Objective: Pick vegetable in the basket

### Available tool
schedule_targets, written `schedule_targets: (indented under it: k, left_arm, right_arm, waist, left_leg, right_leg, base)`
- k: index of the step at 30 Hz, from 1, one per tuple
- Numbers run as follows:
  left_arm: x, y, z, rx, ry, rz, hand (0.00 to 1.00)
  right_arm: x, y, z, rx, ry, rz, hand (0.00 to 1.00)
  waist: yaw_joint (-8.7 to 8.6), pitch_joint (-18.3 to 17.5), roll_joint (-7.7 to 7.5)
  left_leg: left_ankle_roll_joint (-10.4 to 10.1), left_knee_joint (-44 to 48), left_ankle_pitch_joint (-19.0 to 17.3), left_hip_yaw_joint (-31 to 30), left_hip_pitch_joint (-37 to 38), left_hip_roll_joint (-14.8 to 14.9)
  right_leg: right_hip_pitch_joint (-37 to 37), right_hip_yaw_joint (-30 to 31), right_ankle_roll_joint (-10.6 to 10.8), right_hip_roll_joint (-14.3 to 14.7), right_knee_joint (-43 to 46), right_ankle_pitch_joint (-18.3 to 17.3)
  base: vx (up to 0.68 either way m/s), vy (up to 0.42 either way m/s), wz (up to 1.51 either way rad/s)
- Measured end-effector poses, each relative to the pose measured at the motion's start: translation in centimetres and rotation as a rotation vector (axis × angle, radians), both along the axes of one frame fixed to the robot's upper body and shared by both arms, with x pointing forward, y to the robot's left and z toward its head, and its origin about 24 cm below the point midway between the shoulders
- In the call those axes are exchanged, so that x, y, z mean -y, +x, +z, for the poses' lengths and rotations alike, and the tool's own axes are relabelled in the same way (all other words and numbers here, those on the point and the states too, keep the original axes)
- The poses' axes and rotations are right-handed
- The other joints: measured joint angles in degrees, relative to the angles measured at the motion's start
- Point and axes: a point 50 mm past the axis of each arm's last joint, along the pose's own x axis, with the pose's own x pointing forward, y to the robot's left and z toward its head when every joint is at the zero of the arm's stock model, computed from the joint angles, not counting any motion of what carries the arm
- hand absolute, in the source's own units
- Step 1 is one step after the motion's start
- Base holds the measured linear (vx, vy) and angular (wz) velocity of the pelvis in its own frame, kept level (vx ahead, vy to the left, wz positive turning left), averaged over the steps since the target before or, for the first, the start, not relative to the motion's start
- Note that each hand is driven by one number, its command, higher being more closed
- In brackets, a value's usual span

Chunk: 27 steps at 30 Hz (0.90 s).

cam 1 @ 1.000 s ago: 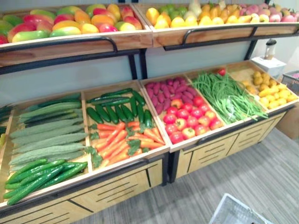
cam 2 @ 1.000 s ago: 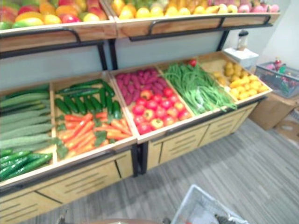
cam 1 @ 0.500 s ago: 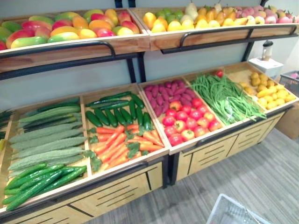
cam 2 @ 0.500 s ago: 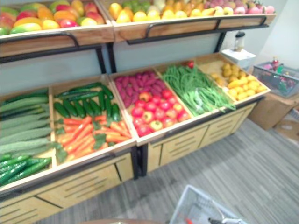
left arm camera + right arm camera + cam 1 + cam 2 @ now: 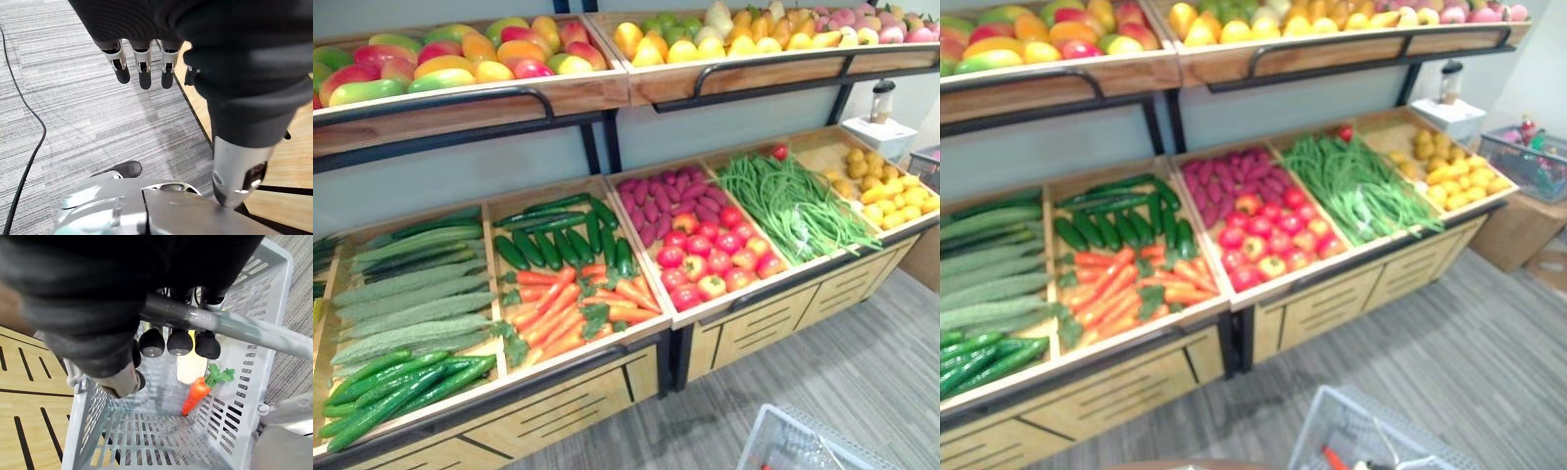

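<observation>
Carrot (image 5: 198, 392) in grey basket (image 5: 274, 308), just under right hand (image 5: 178, 341) | long axis slanted, leaves toward a side wall, tip toward basket bottom | right fingers curled round basket handle (image 5: 234, 325) | left hand (image 5: 144, 68) free, fingers straight, hanging over floor (image 5: 73, 98) beside stand (image 5: 607, 387); likelier picker for stand's carrots (image 5: 568, 304), near-left bin

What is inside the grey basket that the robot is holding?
In the basket lies one carrot with green leaves, and beside it a pale yellow thing, partly covered by the right hand curled round the handle; what it is cannot be told.
</observation>
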Motion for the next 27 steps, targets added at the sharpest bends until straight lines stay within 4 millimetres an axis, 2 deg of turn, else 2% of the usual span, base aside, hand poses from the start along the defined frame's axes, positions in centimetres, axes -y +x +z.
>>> schedule_targets:
  k: [19, 23, 24, 25, 27]
  left_arm:
    - [0.5, 1.5, -0.1, 0.044, -0.028, -0.071, 0.0]
    - [0.4, 4.0, 0.1, 0.101, -0.025, -0.097, 0.0]
    - [0.4, 4.2, 0.1, 0.105, -0.027, -0.101, 0.0]
    - [0.3, 5.0, 0.3, 0.132, -0.032, -0.104, 0.0]
    - [0.0, 5.4, 0.5, 0.155, -0.02, -0.094, 0.0]
  right_arm:
    - [-0.7, -0.2, -0.3, -0.003, 0.024, -0.015, 1.0]
    - [-0.4, 1.3, 0.1, 0.072, 0.018, -0.055, 1.0]
    - [-0.5, 1.5, 0.2, 0.087, 0.017, -0.059, 1.0]
    - [-0.9, 2.4, 0.4, 0.136, 0.012, -0.058, 1.0]
    - [-1.3, 2.8, 0.5, 0.162, 0.015, -0.062, 1.0]
  waist:
    - [0.09, 1.9, 0.15]
    - [-0.02, 6.5, 0.74]
    - [-0.05, 6.7, 0.71]
    - [-0.2, 7.2, -0.06]
    - [-0.2, 7.5, -0.78]
  left_leg:
    - [-0.3, 1.1, -0.9, 0.8, 1.1, 0.7]
    - [-0.2, 12.2, -7.2, 3.9, 0.5, 3.1]
    - [0.0, 13.4, -7.9, 5.2, 0.0, 3.4]
    - [0.2, 18.4, -10.9, 9.8, -2.6, 4.8]
    - [0.6, 21.3, -12.5, 13.3, -3.3, 5.7]
  right_leg:
    - [1.1, 0.6, -0.2, 0.5, 0.1, -0.3]
    - [-2.5, 4.8, 0.1, 1.5, 11.4, -4.4]
    - [-3.5, 5.6, 0.2, 1.5, 12.3, -4.4]
    - [-7.2, 9.4, 0.8, 2.4, 14.1, -3.9]
    - [-9.4, 11.2, 0.9, 3.2, 12.8, -1.9]
  base:
    - [0.0, -0.002, -0.02]
    - [-0.04, -0.008, -0.41]
    - [-0.13, 0.04, -1.26]
    - [-0.17, 0.042, -1.22]
    - [-0.2, 0.044, -1.32]
